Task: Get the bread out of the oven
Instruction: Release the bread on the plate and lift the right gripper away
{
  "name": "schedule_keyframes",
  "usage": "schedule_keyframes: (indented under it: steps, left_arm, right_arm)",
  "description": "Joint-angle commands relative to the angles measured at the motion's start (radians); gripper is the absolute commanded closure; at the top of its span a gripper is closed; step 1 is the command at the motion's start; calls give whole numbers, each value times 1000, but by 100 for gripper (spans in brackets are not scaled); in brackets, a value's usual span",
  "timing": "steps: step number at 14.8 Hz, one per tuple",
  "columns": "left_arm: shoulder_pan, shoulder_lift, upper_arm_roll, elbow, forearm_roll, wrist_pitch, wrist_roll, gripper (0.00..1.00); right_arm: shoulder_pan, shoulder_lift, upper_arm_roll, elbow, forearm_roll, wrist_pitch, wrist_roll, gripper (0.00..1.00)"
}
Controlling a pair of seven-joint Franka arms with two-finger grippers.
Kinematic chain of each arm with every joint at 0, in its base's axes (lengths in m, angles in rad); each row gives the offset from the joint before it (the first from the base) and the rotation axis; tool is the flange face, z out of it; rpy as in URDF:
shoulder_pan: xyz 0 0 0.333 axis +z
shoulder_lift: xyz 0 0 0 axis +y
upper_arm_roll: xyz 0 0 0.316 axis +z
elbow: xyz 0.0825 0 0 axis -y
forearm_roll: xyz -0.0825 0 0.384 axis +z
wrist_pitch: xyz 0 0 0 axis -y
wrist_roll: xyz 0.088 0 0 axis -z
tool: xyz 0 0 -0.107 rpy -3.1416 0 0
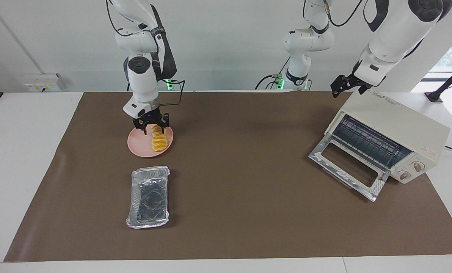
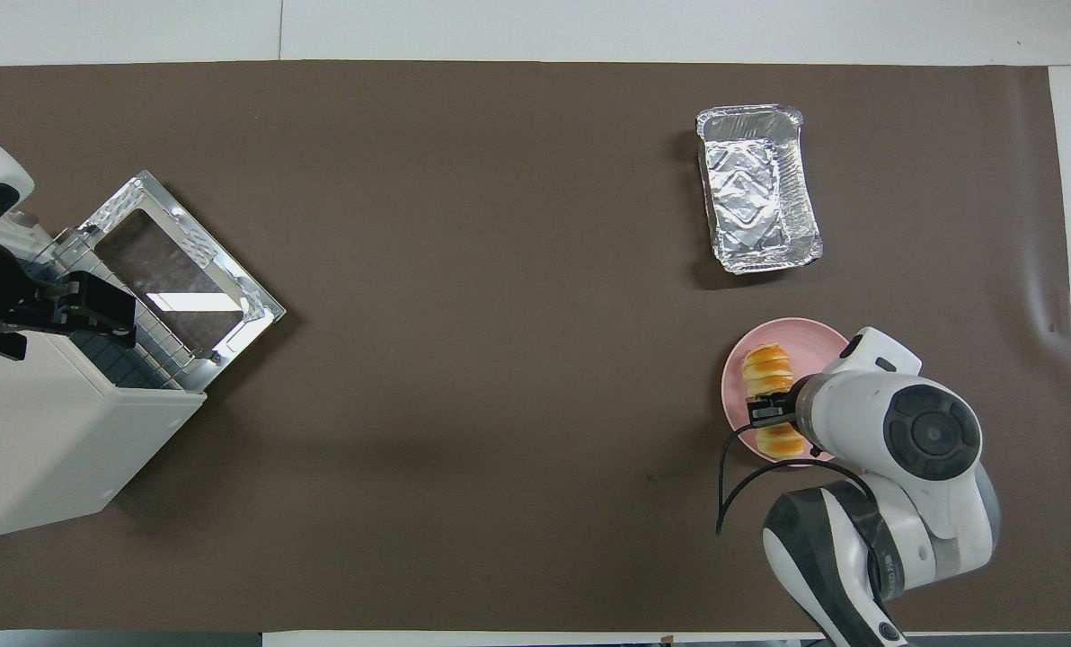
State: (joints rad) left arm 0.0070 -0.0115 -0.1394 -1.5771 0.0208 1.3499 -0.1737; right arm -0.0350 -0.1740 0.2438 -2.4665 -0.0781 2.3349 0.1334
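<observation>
One bread (image 1: 158,140) loaf, one pink plate (image 1: 139,148), one foil tray (image 1: 149,197) and one oven (image 1: 391,138) with two knobs (image 1: 411,170) sit on one worktop (image 1: 248,212). Two arms are present, each with one tool: the right tool (image 1: 152,127) and the left tool (image 1: 347,86).

White table (image 1: 29,159) carries a brown mat (image 1: 241,182) over most of its top. On the mat: cream toaster oven (image 1: 400,129) at the left arm's end, door down and open; pink plate (image 1: 140,146) at the right arm's end; silver foil tray (image 1: 149,197) just farther from the robots than the plate, apart from it.
</observation>
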Motion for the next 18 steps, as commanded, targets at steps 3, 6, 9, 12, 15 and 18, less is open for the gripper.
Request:
schedule_keyframes:
  steps: [3,6,9,12,15,18]
  left_arm:
    - [11,-27,-2,-30,-16,8,7,0]
    - [11,-27,-2,-30,-16,8,8,0]
    - [11,-27,-2,-30,-16,8,7,0]
    - [11,-27,-2,-30,-16,8,8,0]
    - [11,-27,-2,-30,-16,8,7,0]
    - [11,-27,-2,-30,-16,8,8,0]
  right_arm:
    - [-92,99,3,352,37,-254,-112,0]
    - [-135,130,3,547,60,-452,-187,0]
    - [-169,108,2,662,64,-653,-271,0]
    - [-183,110,-18,809,81,-802,-276,0]
    - [-162,114,-90,885,106,-876,-348,0]
    - [-88,146,-174,971,87,-948,-371,0]
